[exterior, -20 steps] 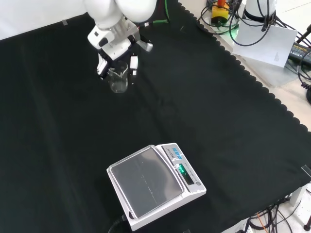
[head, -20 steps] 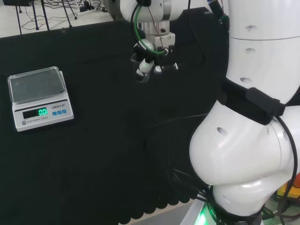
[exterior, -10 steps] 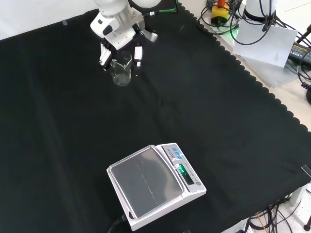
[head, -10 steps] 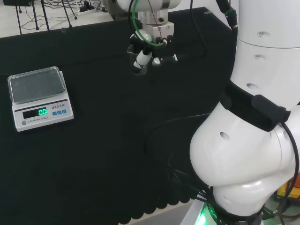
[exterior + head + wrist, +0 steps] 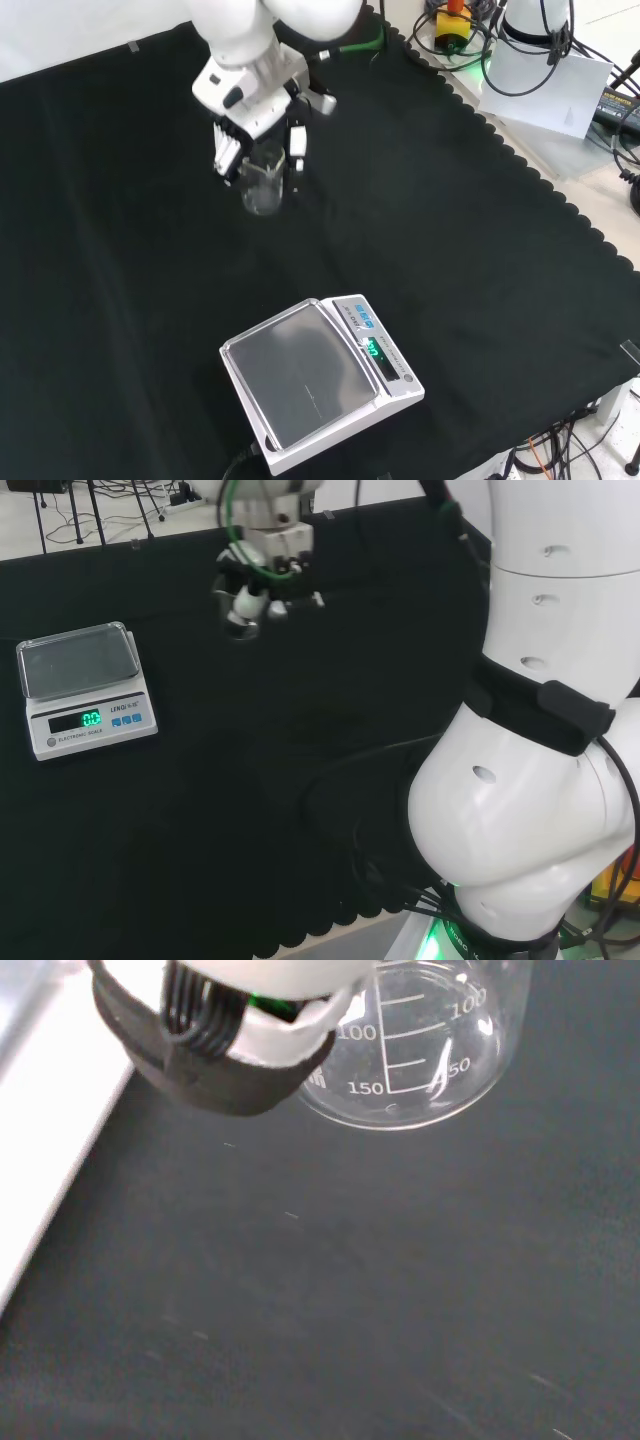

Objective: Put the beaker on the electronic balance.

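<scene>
Beaker carried toward the balance
The hand (image 5: 255,125) grasps the glass beaker (image 5: 262,185); keep it upright and lower it centred on the electronic balance (image 5: 320,385) pan

Light falls evenly from above, and the black cloth (image 5: 430,250) soaks it up, so shadows on it are hard to make out. In the head view the arm's white links (image 5: 560,680) are bright, close to washed out, with soft grey shading underneath. The balance (image 5: 320,385) pan carries a pale sheen, and its green display glows. In the front view the clear beaker (image 5: 262,178) reads faintly against the cloth, marked by thin highlights on its rim. In the wrist view small glints sit on the beaker's glass, its printed scale is sharp, and the hand (image 5: 230,1040) close to the lens is blurred and overexposed.
</scene>
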